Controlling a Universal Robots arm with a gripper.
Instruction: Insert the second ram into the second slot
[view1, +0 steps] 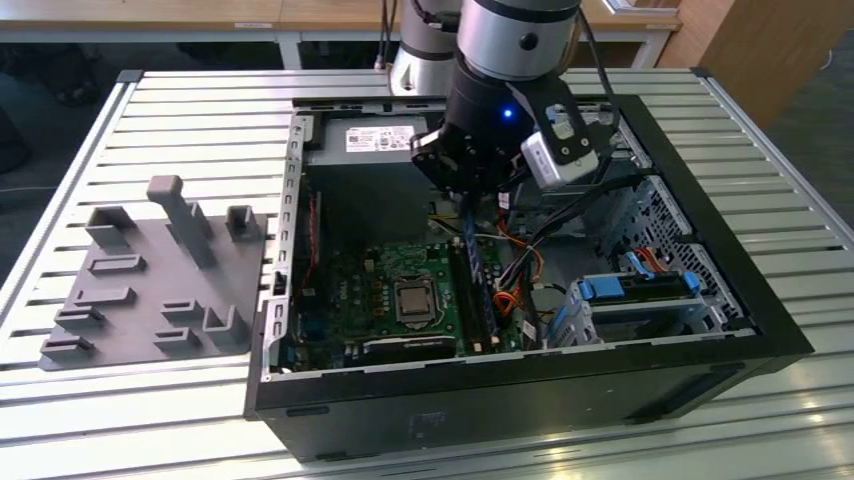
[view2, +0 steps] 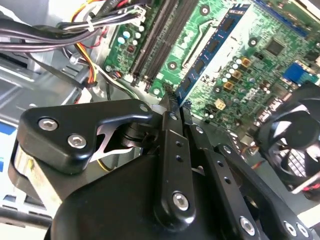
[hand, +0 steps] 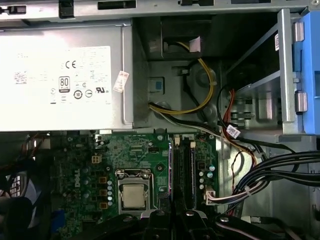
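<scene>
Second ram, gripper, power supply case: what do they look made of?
The second ram: glossy blue circuit board, matte black chips, probably plastic-cased. The gripper: black satin links with bright screw heads, likely coated metal, shut on the ram. The power supply case: dull grey sheet metal, folded at the corner.

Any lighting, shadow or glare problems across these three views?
Exterior view: case interior dim, glare on the slatted table. Second wrist view: motherboard evenly bright; the dark gripper, fingers shut on the second ram, blocks the lower half. First wrist view: power supply face brightest, fan corner in shadow.
</scene>
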